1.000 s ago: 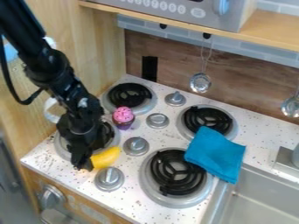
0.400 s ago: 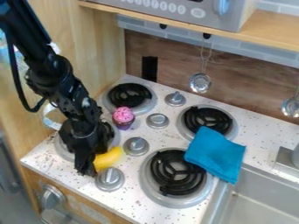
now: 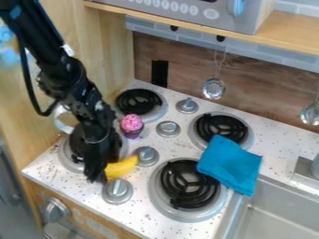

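Stovetop point(image 3: 141, 204): the hand point(image 3: 97, 175) partly hides a yellow object point(image 3: 122, 166).

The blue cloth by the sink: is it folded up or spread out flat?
Folded: the bright blue fabric cloth makes a compact, layered rectangle, lapping over the front-right black coil burner.
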Available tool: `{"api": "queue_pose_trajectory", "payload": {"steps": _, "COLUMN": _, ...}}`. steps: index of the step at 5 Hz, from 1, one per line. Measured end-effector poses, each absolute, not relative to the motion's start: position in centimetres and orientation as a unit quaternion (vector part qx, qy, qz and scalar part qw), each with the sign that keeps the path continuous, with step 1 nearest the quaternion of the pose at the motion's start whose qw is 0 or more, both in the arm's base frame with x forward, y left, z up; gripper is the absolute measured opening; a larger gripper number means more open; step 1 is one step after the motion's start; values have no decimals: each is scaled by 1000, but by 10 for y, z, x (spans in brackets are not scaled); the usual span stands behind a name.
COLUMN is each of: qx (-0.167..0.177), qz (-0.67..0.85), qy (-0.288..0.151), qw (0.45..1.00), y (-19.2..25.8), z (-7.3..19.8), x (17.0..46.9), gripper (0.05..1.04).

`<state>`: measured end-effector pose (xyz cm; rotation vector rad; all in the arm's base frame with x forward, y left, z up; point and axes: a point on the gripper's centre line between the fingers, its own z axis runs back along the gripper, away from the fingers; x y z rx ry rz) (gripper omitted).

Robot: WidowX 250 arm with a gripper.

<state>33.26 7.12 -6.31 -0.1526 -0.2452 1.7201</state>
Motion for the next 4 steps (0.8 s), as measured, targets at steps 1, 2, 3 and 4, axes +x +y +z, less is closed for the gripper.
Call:
{"api": "queue_pose_trajectory", "payload": {"steps": 1, "qx": -76, "qz": 765, "qy": -125, "qw": 627, "y": 68, "z": -62, "x": 348, "gripper": 572}}
{"api": "queue_pose_trajectory", "payload": {"steps": 2, "qx": -76, "qz": 762, "qy": -129, "qw": 630, "y": 67, "z": -60, "x": 349, "gripper": 549}}
{"api": "queue_pose_trajectory", "payload": {"steps": 3, "qx": -89, "qz": 756, "qy": -129, "qw": 636, "y": 63, "z": -50, "x": 342, "gripper": 549}}
{"api": "queue_pose_trajectory", "payload": {"steps": 4, "qx": -119, "qz": 746, "qy": -140, "qw": 640, "y": 59, "z": -33, "x": 347, "gripper": 549}}
